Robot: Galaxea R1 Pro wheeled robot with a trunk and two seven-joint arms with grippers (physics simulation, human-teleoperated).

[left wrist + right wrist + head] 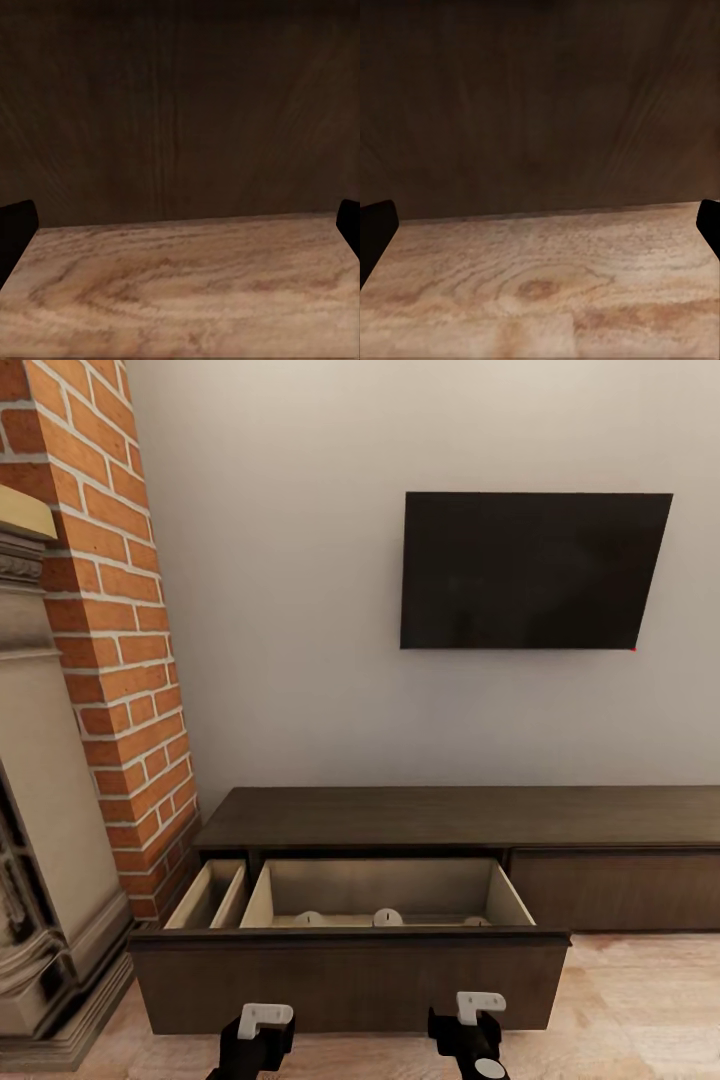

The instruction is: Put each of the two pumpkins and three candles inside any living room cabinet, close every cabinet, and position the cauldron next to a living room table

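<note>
So from up top the head view caught part of the cabinet (460, 830) against the white wall (280, 610), its left drawer (350, 970) pulled out, with pale beige insides. Three candles (387, 916) peeked over the drawer's front edge, tops only, sitting along that front side of the wide compartment. The wrist views had none of that, just the dark wood drawer front close up and the light wood floor (180, 285) under it. Room-wise: black TV (530, 570) on the wall, brick fireplace column (110, 610) at the cabinet's left end.

Left gripper (180, 225) and right gripper (540, 225) both hung low just before the drawer front, fingers spread wide apart at the frame edges, nothing between them, not touching the wood as far as I could tell.
</note>
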